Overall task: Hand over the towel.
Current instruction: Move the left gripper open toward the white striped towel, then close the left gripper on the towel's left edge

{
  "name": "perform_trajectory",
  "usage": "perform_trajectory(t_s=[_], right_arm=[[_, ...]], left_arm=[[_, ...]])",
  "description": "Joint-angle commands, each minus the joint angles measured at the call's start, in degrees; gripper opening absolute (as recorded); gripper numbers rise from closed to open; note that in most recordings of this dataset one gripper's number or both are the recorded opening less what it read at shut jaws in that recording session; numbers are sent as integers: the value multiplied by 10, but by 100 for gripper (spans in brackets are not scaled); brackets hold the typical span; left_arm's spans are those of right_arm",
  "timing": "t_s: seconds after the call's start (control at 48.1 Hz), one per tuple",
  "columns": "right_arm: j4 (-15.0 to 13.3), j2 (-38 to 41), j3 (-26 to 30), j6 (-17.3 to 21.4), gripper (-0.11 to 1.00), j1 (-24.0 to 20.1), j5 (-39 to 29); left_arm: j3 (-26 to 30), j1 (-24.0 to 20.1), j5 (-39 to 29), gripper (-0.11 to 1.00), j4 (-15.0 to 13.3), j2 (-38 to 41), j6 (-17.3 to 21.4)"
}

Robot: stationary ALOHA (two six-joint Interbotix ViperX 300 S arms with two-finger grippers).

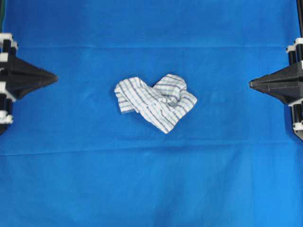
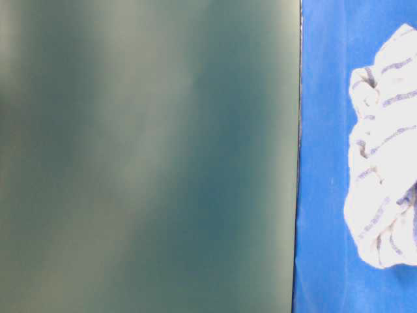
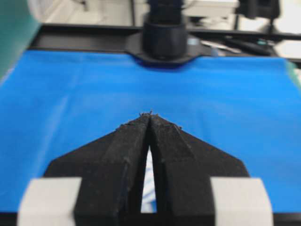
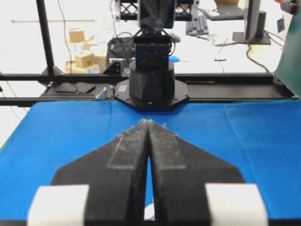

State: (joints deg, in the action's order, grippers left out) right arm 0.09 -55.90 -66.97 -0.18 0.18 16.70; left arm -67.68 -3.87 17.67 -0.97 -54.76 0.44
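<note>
Towel: the checked towel (image 1: 156, 101) lies crumpled mid-tabletop (image 1: 151, 189), reachable by either arm.
Left hand (image 1: 56, 77): closed, empty, moving well clear.
Right hand (image 1: 251, 84): likewise closed, empty, waiting opposite.

a blue-covered table (image 1: 71, 184) carries the crumpled checked towel (image 1: 156, 101) lying at its middle.

A lab: black metal framing (image 4: 44, 42), cardboard boxes (image 4: 83, 57), cables beyond.

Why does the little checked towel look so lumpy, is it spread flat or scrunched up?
Scrunched up. The towel lies in a crumpled heap with folds and a twisted knot of cloth, on the blue cloth.
</note>
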Motion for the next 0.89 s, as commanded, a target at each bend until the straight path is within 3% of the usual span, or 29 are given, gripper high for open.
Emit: perform_trajectory(t_s=[0.0,0.083,0.146,0.354,0.437,0.874], right_arm=[[0,2,14,0,0,1,3],[1,3,14,2,0,1,2],[0,4,14,2,0,1,2],[0,4,14,2,0,1,2],[0,4,13,3,0,2,1],[0,19,10,4,0,1,-1]], left_arm=[[16,-24,9,0,-3,13,-1],[20,-37,8,1,-2,28,-4],[25,-45,9,10,-3,47,-5],[53,-55,14,70,-3,156,2],[71,-60,6,88,-3,217,3],[181,-74,-43,90,-2,529,5]])
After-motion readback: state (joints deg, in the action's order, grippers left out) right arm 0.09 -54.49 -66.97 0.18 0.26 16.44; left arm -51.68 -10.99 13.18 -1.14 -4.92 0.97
